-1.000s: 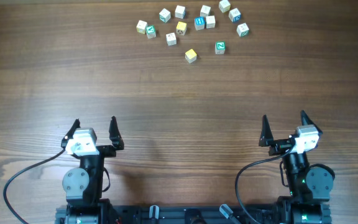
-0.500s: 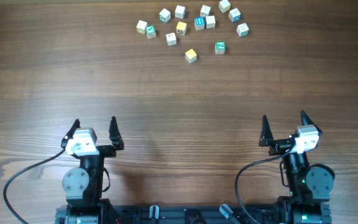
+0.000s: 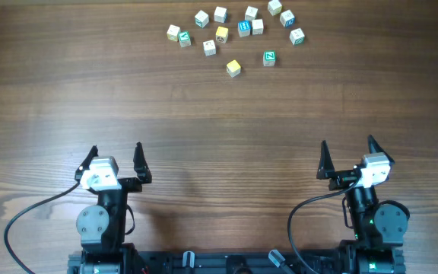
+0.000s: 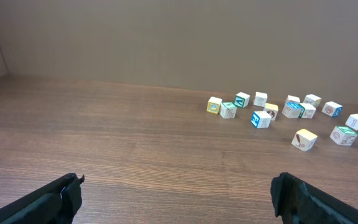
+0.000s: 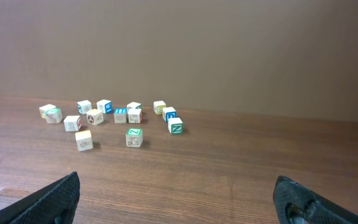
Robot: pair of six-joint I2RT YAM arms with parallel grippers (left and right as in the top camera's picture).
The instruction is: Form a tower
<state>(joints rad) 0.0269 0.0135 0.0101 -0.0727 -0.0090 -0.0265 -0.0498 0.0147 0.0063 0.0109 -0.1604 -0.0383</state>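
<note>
Several small wooden letter cubes [image 3: 234,30] lie scattered singly at the far middle of the table; no tower is in view. A yellow-topped cube [image 3: 233,68] and a green-topped cube [image 3: 269,58] sit nearest to me. My left gripper [image 3: 115,151] rests at the near left, open and empty, far from the cubes. Over at the near right, my right gripper [image 3: 347,144] is likewise open with nothing in it. In the left wrist view the cubes [image 4: 272,109] lie ahead to the right of the left gripper [image 4: 176,183]; in the right wrist view the cubes [image 5: 110,115] lie ahead to the left of the right gripper [image 5: 176,180].
The wooden table [image 3: 219,122] spreads bare between the grippers and the cubes. A brown wall [image 4: 166,37] stands behind the far edge. Black cables [image 3: 21,221] loop beside the arm bases at the near edge.
</note>
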